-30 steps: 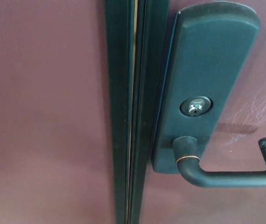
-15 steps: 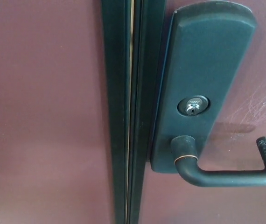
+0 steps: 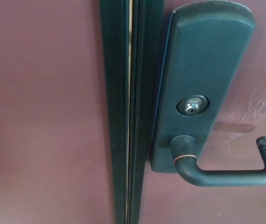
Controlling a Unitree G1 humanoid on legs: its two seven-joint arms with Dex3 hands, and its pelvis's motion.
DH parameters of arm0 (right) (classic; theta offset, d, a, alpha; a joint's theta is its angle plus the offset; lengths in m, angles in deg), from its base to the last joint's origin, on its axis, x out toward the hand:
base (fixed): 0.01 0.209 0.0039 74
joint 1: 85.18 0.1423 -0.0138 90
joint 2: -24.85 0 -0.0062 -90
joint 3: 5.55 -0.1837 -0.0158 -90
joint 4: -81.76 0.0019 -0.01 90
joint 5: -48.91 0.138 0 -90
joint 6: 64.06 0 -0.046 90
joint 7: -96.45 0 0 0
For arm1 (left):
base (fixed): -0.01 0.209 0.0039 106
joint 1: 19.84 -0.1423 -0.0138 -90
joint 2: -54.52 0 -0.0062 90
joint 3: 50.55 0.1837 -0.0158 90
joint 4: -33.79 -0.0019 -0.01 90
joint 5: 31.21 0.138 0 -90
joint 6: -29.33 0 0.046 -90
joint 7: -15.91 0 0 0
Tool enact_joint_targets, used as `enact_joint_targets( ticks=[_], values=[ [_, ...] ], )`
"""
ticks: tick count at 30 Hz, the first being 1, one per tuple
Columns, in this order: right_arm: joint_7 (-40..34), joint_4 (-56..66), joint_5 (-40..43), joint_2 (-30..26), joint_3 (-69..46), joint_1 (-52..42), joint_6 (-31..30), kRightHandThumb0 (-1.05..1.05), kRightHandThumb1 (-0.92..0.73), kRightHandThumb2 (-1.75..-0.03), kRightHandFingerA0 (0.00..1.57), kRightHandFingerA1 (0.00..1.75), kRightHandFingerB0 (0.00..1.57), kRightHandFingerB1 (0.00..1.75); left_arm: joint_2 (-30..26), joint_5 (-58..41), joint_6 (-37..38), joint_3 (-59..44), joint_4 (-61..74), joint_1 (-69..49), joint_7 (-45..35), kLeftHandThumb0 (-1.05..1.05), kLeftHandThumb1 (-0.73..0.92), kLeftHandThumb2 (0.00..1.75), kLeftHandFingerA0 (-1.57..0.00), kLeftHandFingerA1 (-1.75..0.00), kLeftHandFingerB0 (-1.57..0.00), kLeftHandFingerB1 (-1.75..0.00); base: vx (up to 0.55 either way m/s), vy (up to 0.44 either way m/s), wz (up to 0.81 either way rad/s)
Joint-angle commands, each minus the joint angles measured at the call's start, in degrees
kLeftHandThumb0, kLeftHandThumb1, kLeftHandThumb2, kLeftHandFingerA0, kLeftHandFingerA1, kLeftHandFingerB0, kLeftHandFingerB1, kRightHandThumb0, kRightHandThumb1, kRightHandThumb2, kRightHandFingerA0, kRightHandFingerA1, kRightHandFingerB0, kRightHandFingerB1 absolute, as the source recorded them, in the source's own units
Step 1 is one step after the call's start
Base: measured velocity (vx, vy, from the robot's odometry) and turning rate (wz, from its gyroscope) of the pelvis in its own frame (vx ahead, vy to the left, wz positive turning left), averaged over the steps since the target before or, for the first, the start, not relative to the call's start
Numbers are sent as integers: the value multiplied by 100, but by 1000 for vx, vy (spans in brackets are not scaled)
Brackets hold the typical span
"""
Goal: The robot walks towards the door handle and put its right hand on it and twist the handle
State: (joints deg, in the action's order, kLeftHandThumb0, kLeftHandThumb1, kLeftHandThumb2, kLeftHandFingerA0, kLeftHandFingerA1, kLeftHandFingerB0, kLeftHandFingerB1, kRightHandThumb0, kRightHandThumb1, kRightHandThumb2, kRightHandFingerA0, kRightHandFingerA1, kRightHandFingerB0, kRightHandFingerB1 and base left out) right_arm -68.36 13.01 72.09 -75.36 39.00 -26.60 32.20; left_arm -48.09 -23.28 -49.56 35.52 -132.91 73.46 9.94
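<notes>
A dark lever door handle (image 3: pixel 226 176) juts from the lower end of a tall dark backplate (image 3: pixel 203 60) on the maroon door (image 3: pixel 254 84). The lever runs level to the right and its tip curls back toward the door at the far right. A silver keyhole cylinder (image 3: pixel 192 107) sits in the plate just above the lever's hub. Neither of my hands shows in the head view.
A dark vertical strip (image 3: pixel 130 112) with a thin bright seam runs top to bottom left of the plate, where two door leaves meet. Another maroon door panel (image 3: pixel 44 112) fills the left. Faint scratches (image 3: pixel 259 105) mark the door right of the plate.
The whole picture has shifted slightly left, so the camera has moved a little. The handle itself stays level.
</notes>
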Motion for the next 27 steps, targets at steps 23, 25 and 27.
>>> enact_joint_targets(
  ticks=[23, 25, 27],
  values=[
    [2322, 1941, 2190, -3730, -151, 729, -1817, -64, -40, -53, 82, 53, 70, 45, -101, -40, -312, -174, -95, -68, -123, -27, 53, 57, -79, -73, -60, -66, 0, 0, 0],
    [2370, 1941, 2177, -3715, -132, 821, -1899, -64, -40, -53, 82, 53, 70, 45, -99, -29, -315, -187, -93, -68, -125, -27, 53, 57, -79, -73, -60, -66, 0, 0, 0],
    [2281, 1948, 2064, -4311, 278, 1319, -2160, -69, -33, -72, 79, 61, 59, 49, -84, -8, -316, -183, -84, 15, -96, -28, 52, 57, -80, -74, -61, -66, 0, 0, 0]
  ],
)
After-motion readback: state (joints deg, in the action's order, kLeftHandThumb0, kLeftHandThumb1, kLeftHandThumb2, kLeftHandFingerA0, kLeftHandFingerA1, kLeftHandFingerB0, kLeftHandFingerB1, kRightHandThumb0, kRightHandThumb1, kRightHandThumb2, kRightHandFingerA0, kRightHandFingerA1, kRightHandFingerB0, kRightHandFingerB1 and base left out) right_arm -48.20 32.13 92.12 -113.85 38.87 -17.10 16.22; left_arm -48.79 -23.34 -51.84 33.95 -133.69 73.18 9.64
